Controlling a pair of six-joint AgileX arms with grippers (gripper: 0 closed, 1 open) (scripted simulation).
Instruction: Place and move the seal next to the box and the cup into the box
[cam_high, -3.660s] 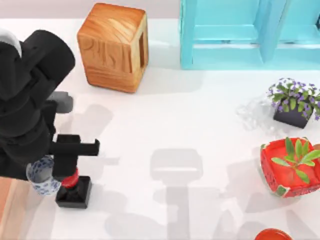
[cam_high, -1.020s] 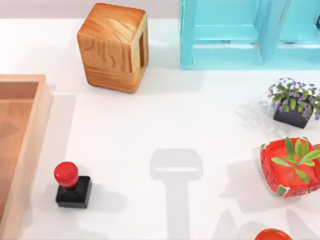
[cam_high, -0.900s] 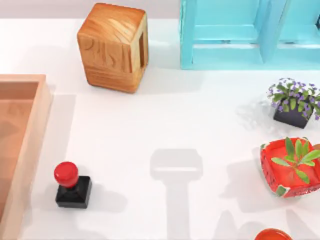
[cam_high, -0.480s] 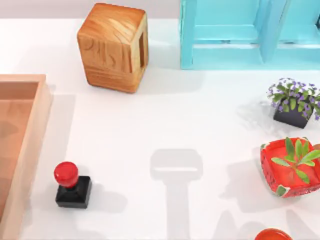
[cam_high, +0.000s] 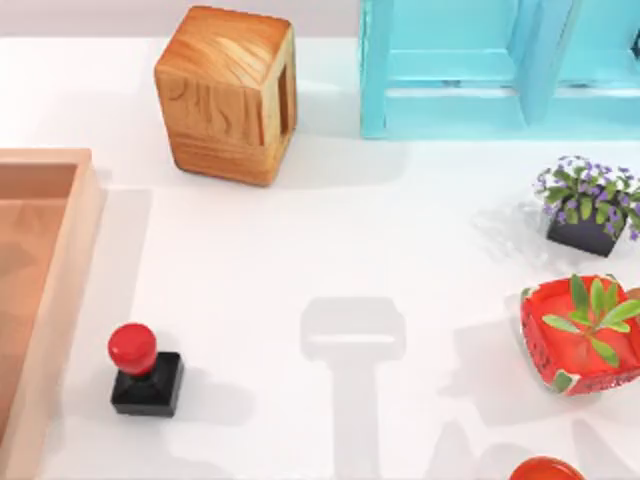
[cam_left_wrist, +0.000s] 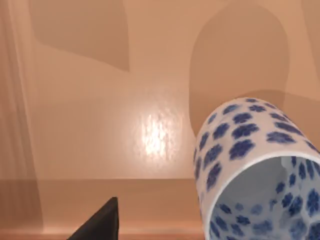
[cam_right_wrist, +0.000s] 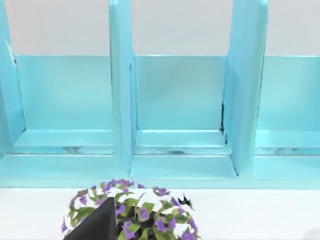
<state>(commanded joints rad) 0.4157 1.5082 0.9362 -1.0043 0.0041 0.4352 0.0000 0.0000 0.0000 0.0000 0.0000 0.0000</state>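
Standing just right of box (cam_high: 88, 215) rim: seal (cam_high: 146, 368), upright, clear table to its right. Cup (cam_left_wrist: 255, 167) over box floor; left, right finger state unreadable.

No readable text, labels, brands, numbers or signs appear on anything.

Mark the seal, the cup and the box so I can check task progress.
seal (cam_high: 133, 347): top view, red knob.
cup (cam_left_wrist: 240, 145): left wrist view, patterned outer wall.
box (cam_high: 62, 290): top view, right rim wall.
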